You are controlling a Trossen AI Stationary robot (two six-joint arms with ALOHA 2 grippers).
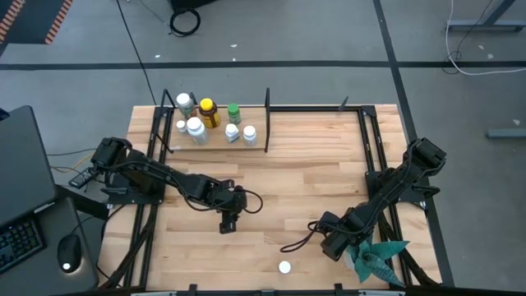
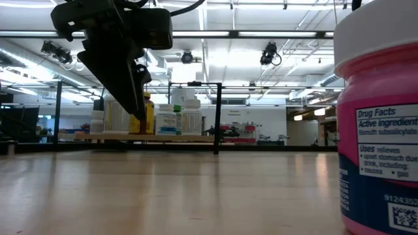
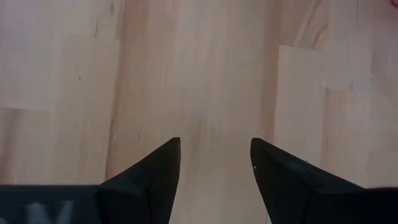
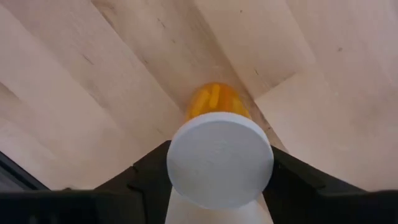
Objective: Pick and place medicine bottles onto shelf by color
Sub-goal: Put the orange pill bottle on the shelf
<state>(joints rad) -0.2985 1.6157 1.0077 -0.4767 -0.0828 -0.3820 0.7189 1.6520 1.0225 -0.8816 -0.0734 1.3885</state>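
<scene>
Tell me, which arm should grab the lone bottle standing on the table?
Probably left: the left gripper is open and empty, while the right gripper is clamped on an orange bottle.

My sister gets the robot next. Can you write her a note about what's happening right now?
Left gripper: jaws open, holding nothing, over bare table mid-front.
Right gripper: shut on an orange bottle with a white cap, near the front right by the teal plant.
Done: seven bottles stand on the shelf, left of the black divider.
Left: shelve the held bottle, then the pink bottle at the front edge.
</scene>
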